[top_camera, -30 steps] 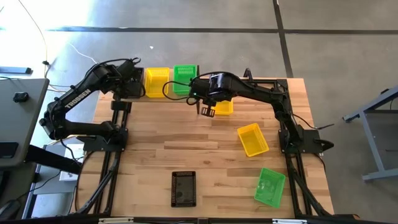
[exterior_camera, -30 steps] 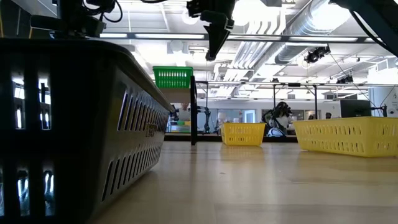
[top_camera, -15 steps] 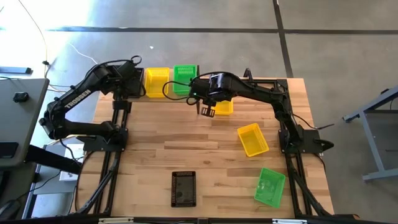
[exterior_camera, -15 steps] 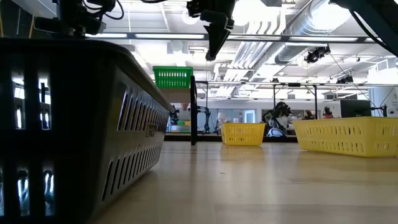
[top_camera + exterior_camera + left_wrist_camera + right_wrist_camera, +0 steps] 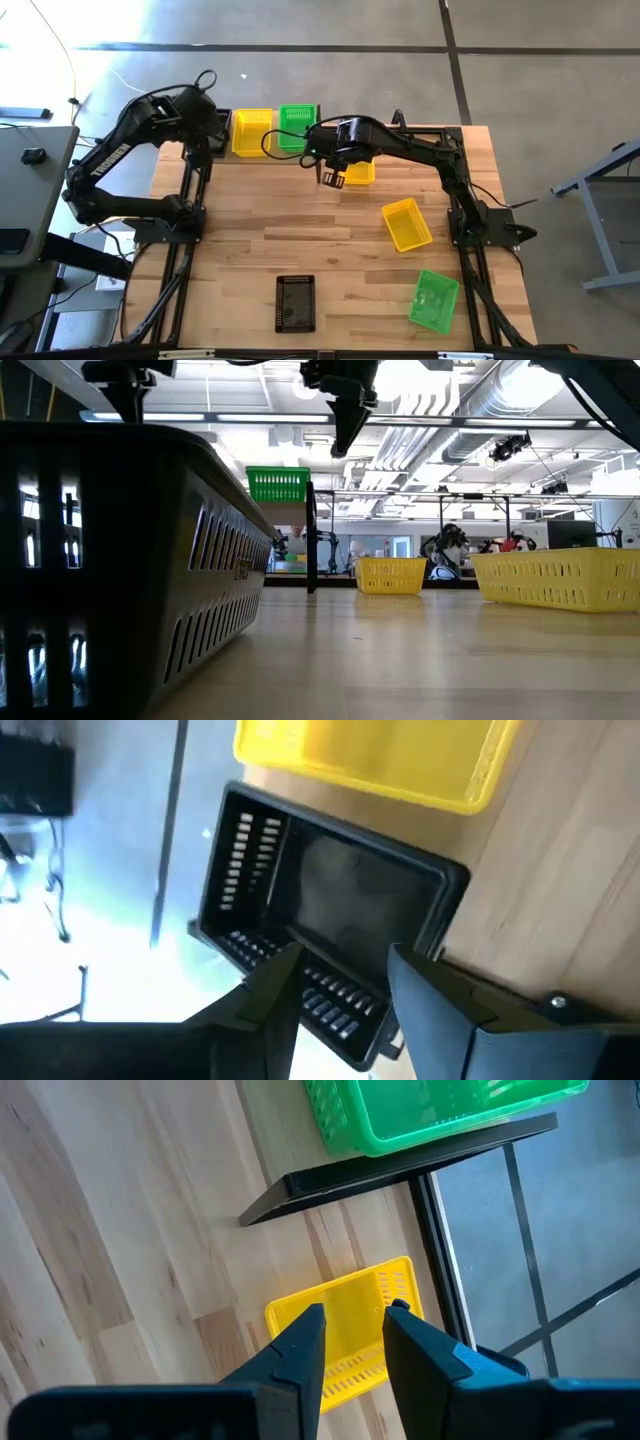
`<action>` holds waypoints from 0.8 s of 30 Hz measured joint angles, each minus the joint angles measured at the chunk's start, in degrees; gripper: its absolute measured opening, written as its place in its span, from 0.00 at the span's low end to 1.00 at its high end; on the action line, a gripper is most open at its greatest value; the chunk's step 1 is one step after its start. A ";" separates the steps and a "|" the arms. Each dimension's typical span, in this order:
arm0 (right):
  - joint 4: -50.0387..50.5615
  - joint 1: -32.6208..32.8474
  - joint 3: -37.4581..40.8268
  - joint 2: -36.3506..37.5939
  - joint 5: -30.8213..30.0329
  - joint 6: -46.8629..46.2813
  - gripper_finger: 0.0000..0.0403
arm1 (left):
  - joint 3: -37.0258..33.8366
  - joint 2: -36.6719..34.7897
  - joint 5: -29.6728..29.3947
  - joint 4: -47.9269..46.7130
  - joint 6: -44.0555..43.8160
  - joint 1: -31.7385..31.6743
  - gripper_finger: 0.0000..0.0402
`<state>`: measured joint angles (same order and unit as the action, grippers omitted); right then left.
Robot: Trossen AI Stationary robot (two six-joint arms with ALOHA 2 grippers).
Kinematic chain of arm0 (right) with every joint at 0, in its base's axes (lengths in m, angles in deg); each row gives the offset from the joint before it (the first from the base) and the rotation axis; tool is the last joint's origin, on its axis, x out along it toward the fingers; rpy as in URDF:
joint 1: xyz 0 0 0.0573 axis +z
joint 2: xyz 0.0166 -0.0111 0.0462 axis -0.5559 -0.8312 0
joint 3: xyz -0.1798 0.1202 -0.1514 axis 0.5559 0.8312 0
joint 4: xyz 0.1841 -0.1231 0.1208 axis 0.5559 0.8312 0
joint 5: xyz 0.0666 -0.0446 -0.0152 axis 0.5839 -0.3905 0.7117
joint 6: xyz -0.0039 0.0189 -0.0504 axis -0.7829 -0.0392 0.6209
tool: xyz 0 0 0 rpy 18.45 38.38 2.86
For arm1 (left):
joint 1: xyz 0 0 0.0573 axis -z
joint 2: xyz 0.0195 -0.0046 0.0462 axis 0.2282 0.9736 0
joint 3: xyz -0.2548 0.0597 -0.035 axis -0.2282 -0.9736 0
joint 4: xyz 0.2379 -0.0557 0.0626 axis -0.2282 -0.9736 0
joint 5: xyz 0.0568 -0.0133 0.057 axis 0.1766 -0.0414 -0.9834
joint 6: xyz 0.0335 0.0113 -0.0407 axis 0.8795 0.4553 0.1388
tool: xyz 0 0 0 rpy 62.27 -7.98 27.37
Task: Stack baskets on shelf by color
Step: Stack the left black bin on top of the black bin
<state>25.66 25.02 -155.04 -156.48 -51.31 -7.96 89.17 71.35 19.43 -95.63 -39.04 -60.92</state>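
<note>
**Sorting perforated baskets onto the far shelf: a release at the left end**

The left claw [image 5: 340, 995] hangs above a black perforated plastic basket [image 5: 325, 915] at the left end of the light wooden shelf [image 5: 262, 152], fingers apart and holding nothing. Beside it on the shelf sit a yellow plastic basket [image 5: 251, 131] and a bright green plastic basket [image 5: 297, 125]. The right claw [image 5: 352, 1335] hovers over a small yellow basket [image 5: 359, 171] on the wood-plank tabletop [image 5: 320, 225] just right of the shelf, fingers parted with nothing between them. Loose on the tabletop lie another yellow basket [image 5: 406, 223], a green basket [image 5: 434, 299] and a second black basket [image 5: 294, 302]. To do this step well, the left arm should probably lift straight up clear of the rim, while the right claw pinches one wall squarely before raising.
</note>
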 joint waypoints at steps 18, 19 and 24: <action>-0.02 0.00 0.00 0.00 0.02 -0.04 0.22 | -0.04 6.91 5.94 -4.17 -32.22 -3.64 0.34; -0.02 0.00 0.00 0.00 0.02 -0.04 0.22 | -0.04 7.05 6.02 -4.18 -33.54 -3.60 0.34; -0.02 0.00 0.00 0.00 0.02 -0.04 0.22 | -0.04 7.14 6.53 -4.20 -36.00 -3.62 0.34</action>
<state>25.64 25.02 -155.04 -156.48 -51.29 -8.01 89.13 78.49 25.96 -99.83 -75.05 -64.54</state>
